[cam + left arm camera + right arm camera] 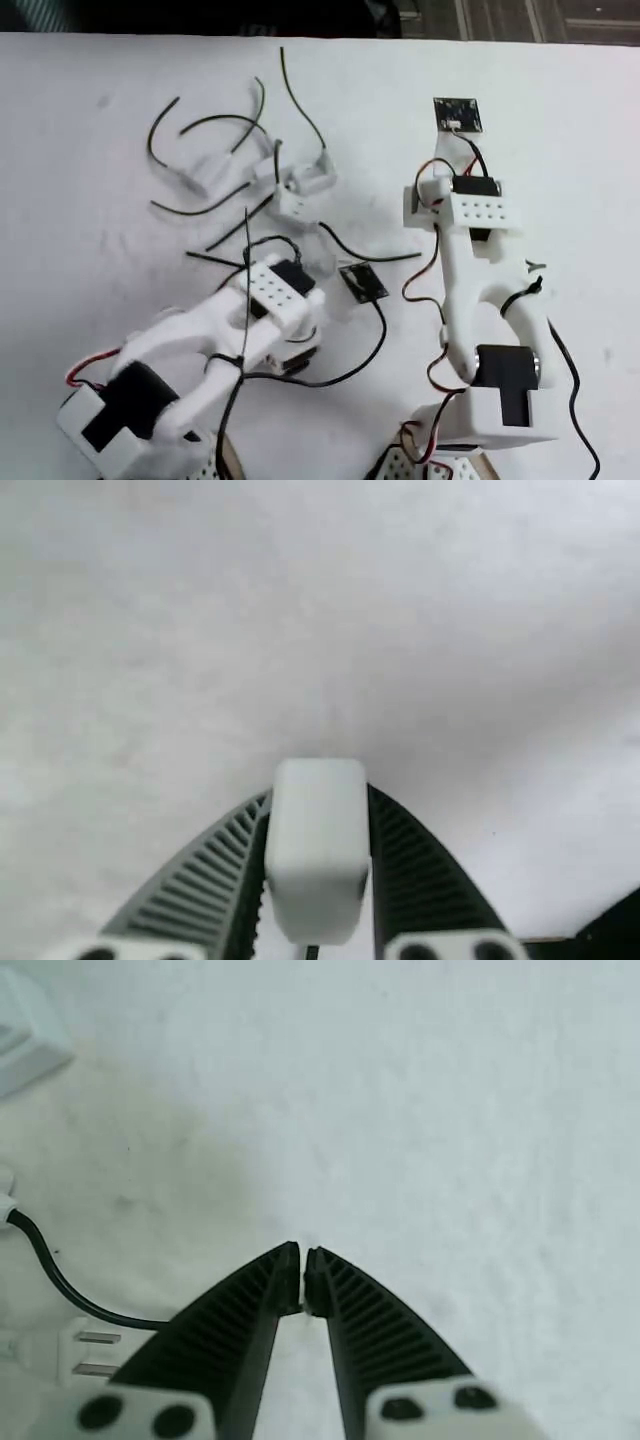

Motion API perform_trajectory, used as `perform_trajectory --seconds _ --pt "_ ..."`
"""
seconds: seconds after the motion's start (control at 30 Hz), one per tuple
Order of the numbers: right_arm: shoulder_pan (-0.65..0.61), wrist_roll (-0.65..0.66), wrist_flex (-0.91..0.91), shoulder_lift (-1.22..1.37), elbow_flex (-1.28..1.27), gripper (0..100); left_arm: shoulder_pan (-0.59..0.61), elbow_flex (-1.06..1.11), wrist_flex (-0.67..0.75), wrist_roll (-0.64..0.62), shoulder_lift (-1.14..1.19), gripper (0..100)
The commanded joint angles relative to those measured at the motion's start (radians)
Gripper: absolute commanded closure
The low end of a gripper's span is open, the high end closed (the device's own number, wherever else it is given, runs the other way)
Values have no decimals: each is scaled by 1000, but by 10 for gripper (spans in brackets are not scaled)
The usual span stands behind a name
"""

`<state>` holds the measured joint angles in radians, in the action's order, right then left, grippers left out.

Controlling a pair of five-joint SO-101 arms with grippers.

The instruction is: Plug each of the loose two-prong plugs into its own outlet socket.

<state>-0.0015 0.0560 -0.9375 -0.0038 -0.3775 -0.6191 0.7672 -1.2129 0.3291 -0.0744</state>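
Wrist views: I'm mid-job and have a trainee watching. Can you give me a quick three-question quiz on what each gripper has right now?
1. True or false: the right gripper is shut on a plug.
2. What is between the fingers of the left gripper? A) a white block B) a black cable C) nothing
3. How many metal prongs show on the loose plug lying on the table near the right gripper?

Key: 1 false, its fingers meet with nothing between them; 2 A; 3 two.
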Motion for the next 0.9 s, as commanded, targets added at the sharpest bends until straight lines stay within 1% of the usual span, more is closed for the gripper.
perform_trajectory --seconds 0.0,0.13,0.27,0.4,0.53,0.63,0.77,0.87 --pt "-8 -6 1 -7 40 978 59 -9 -5 29 -12 979" --pt "-8 -6 1 -7 40 978 166 -51 -3 161 -13 979" --pt "-10 -6 1 -7 40 978 265 -120 14 230 -13 979" --pt "-35 -5 1 -7 28 978 272 -97 86 238 -73 979" --pt "-45 35 1 -8 23 978 242 28 150 233 -268 979" --pt "-45 37 5 -8 23 978 246 114 170 232 -432 976" --pt "-45 38 5 -8 23 978 309 157 183 232 -541 958" --pt "-45 38 4 -8 21 978 360 193 252 242 -545 956"
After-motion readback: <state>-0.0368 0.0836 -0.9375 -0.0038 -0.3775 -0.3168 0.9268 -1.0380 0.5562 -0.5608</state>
